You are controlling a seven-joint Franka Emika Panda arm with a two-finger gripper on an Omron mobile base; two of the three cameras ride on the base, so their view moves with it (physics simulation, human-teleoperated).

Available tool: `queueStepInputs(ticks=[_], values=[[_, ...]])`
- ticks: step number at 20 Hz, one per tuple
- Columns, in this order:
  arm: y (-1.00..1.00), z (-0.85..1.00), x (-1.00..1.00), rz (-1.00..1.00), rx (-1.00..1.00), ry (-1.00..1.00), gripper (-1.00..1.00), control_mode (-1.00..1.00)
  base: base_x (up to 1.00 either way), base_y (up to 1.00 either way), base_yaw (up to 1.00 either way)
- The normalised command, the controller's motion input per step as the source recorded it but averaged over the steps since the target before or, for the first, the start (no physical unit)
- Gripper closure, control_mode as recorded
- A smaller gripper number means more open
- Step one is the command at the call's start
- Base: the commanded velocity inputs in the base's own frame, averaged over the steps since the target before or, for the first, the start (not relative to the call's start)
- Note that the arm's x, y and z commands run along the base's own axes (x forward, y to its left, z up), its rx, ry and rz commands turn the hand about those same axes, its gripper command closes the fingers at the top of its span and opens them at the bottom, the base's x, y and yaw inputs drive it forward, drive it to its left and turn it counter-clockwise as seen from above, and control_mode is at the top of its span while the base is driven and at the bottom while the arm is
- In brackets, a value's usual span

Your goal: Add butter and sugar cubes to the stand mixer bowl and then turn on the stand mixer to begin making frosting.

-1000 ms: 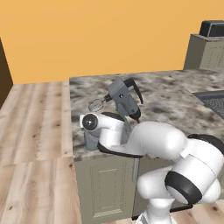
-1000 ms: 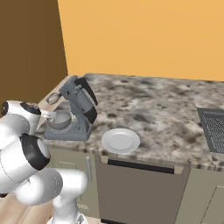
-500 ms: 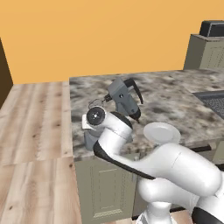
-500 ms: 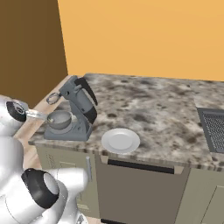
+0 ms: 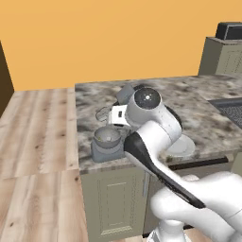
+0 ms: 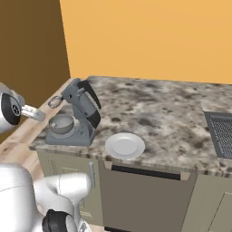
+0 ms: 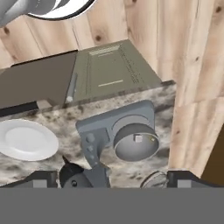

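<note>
A kitchen with an orange wall and a pale wood floor (image 5: 38, 137) is shown. A speckled stone counter (image 6: 163, 108) is set over grey-green cabinets (image 5: 116, 203), its left end open to the floor. The stand mixer (image 6: 78, 115) is placed at the counter's near left corner, close to both edges, with its head tilted up and its whisk (image 6: 55, 102) hanging above the stand mixer bowl (image 6: 61, 123). The bowl is seated on the mixer's base; a small pale cube (image 7: 138, 138) is seen inside it in the hand view. A white plate (image 6: 125, 145) lies just beside the mixer, near the front edge; bare counter extends beyond it. The gripper (image 7: 112, 178) is held above the mixer, its fingers (image 7: 41, 178) spread wide apart and clasping nothing. In the left base view the mixer's head is largely hidden by the arm. A dark grille is cut off at the right edge.
</note>
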Motion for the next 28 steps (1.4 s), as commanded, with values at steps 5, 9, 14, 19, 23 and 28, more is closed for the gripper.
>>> queueStepInputs(ticks=[5, 9, 14, 19, 23, 28], values=[[-1.00, 0.98, -0.12, 0.00, 0.27, 0.09, -1.00, -1.00, 0.00, 0.00, 0.00], [-0.89, 0.79, 0.38, 0.00, 0.24, 0.10, -1.00, -1.00, 0.00, 0.00, 0.00], [-0.52, 0.26, 0.78, 0.00, 0.15, 0.10, -1.00, -1.00, 0.00, 0.00, 0.00], [-0.05, -0.02, 0.49, 0.00, 0.07, 0.13, -1.00, -1.00, 0.00, 0.00, 0.00], [0.19, -0.02, 0.31, 0.00, 0.00, 0.10, -1.00, -1.00, 0.00, 0.00, 0.00], [0.37, -0.05, 0.40, 0.00, 0.00, 0.10, -1.00, -1.00, 0.00, 0.00, 0.00]])
